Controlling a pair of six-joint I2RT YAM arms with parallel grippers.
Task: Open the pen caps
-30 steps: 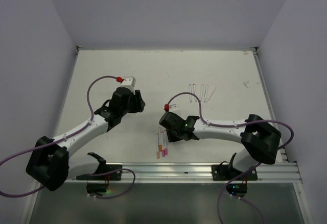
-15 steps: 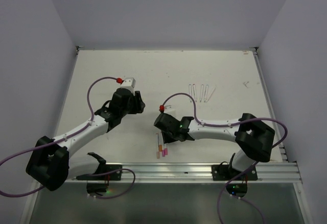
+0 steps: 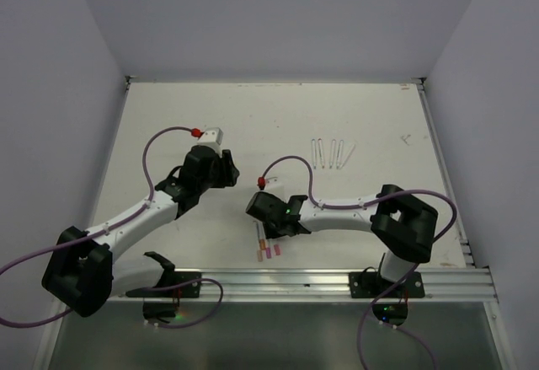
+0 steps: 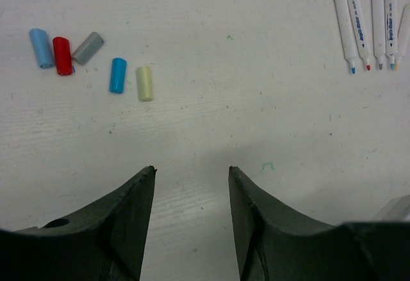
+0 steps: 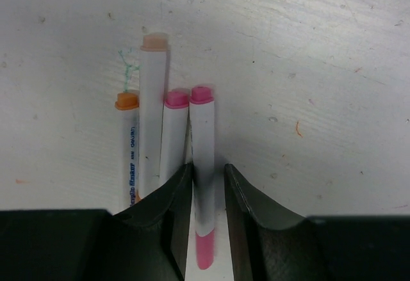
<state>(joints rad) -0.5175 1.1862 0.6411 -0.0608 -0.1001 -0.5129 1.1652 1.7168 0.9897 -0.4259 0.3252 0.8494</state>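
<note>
White table (image 4: 211, 127), loose caps (image 4: 117, 75) before gaping left claw (image 4: 192, 169); right claw (image 5: 208, 165) parted astride pen (image 5: 202, 134)

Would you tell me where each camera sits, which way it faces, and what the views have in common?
Top external: above and behind the arm bases, looking down on the table; the left arm and right arm show.
Left wrist: on its arm, looking down at loose caps and uncapped pens; the open left hand shows.
Right wrist: on its arm, looking along four pens; the right hand straddles the pink one.
Shared: top and right wrist both show those four pens; top and left wrist, the uncapped pens.
</note>
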